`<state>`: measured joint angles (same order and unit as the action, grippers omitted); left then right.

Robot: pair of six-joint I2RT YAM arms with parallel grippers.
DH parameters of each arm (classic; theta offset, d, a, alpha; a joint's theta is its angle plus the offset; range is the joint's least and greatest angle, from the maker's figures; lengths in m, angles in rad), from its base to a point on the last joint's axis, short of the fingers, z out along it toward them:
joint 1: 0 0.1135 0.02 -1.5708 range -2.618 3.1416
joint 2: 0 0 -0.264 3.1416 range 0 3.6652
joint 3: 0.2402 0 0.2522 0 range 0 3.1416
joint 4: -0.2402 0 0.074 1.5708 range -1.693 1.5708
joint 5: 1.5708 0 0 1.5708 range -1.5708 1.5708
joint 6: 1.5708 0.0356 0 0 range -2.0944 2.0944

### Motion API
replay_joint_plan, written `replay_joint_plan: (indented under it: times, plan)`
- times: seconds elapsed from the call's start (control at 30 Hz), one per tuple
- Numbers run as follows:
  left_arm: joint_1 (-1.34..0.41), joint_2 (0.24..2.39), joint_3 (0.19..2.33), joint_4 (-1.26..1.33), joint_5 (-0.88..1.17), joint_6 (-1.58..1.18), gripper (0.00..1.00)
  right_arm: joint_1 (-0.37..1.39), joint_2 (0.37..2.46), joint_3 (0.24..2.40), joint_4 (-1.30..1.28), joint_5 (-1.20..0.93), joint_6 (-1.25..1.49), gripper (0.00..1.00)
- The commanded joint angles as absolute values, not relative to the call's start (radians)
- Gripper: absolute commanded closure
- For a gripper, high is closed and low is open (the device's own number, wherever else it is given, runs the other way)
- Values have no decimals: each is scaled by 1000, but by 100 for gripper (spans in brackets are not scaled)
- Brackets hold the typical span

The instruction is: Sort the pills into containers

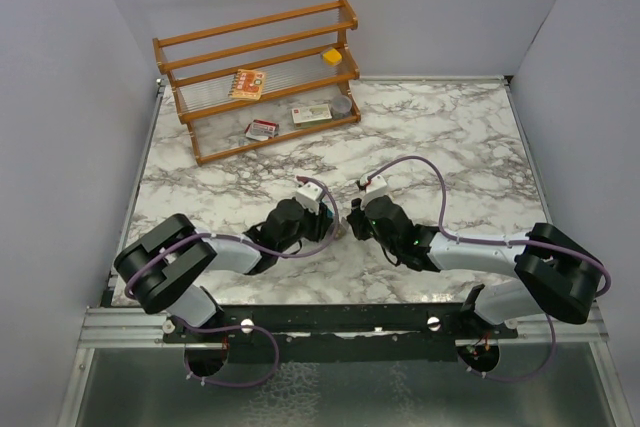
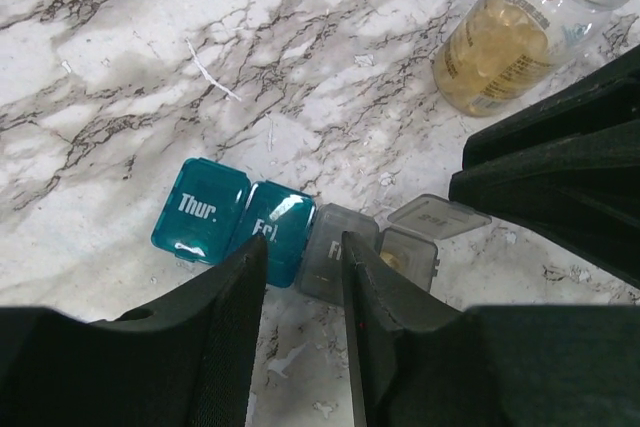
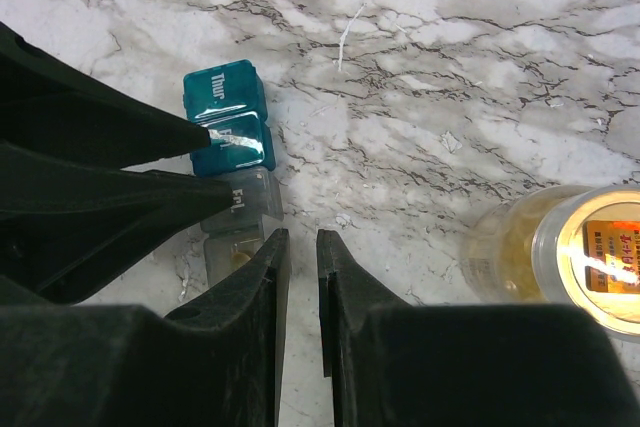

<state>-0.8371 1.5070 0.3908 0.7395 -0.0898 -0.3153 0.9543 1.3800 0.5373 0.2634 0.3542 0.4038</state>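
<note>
While both arms huddle over the middle of the marble table (image 1: 450,147), the containers (image 2: 280,225) sit right under them: a little strip of four joined boxes lying flat on the marble. Two are teal, marked Thur and Fri, then come two grey see-through ones. The grey end compartment (image 2: 410,252) has its lid flipped up and there's a small yellowish pill (image 2: 390,261) sitting inside. The other three lids look closed.

So the left gripper (image 2: 302,257) is spread partway, with nothing clamped between its fingers. From the left wrist view the gap lines up over the seam where the Fri box meets the first grey one. From the right wrist view its two black fingertips poke in from the left, one right at the edge of the Fri lid, the other down by the grey box next to it. Can't tell if either actually touches.

Meanwhile the right gripper (image 3: 300,247) hangs just beside the open end of the strip, fingers nearly together with only a thin slit between them, and I can't see anything in that slit.

A clear bottle (image 2: 500,47) of amber capsules is near the strip, not touching it. Way at the back of the table there's a wooden rack (image 1: 260,42) with a few flat printed packets (image 1: 247,83) on its shelves.
</note>
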Motion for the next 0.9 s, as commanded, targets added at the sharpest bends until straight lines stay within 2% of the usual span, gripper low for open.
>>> replay_joint_plan:
  times: [0.0, 0.37, 0.5, 0.87]
  plan:
    - [-836, 1525, 430, 770, -135, -278, 62, 953, 1369, 549, 295, 351, 400, 83]
    - [-836, 1546, 431, 766, -119, -275, 67, 952, 1360, 552, 285, 351, 395, 83]
    - [-836, 1519, 421, 765, -124, -259, 63, 953, 1361, 548, 289, 357, 395, 83]
    - [-835, 1527, 432, 739, -120, -244, 62, 953, 1355, 548, 286, 356, 401, 83]
